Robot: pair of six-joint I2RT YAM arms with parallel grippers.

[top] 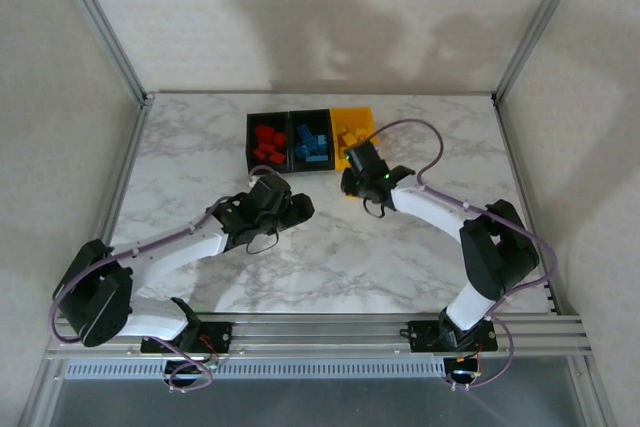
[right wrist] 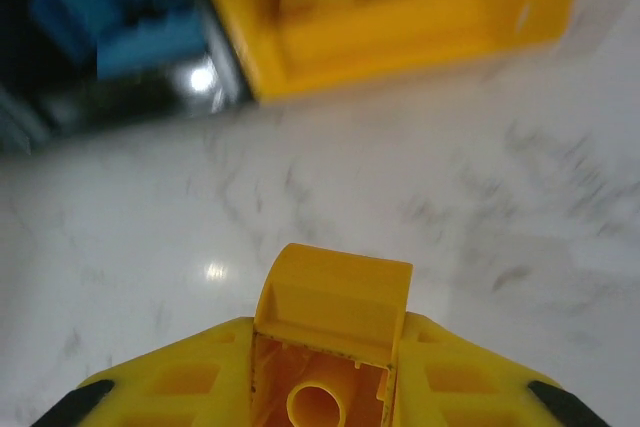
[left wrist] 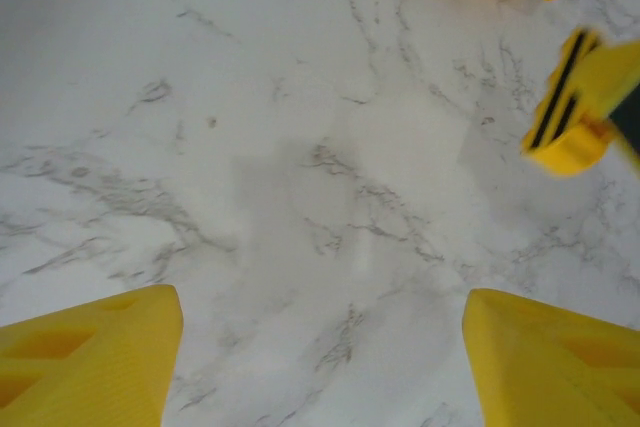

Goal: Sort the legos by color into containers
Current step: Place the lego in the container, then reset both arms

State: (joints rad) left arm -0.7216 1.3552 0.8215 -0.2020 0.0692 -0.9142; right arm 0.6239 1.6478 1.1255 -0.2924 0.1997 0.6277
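— So, the right gripper (right wrist: 330, 352)?
— Clamped on a yellow brick (right wrist: 335, 297), just near of the yellow bin (right wrist: 420, 32).
— And the left gripper (left wrist: 320, 347)?
— Fingers wide apart over the table (left wrist: 300, 147), left of the right one.

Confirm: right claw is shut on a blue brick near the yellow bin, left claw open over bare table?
Not blue: the right wrist view shows the brick in the right claw is yellow. The rest stands: it is shut on it near the yellow bin, and the left claw is open over bare table.
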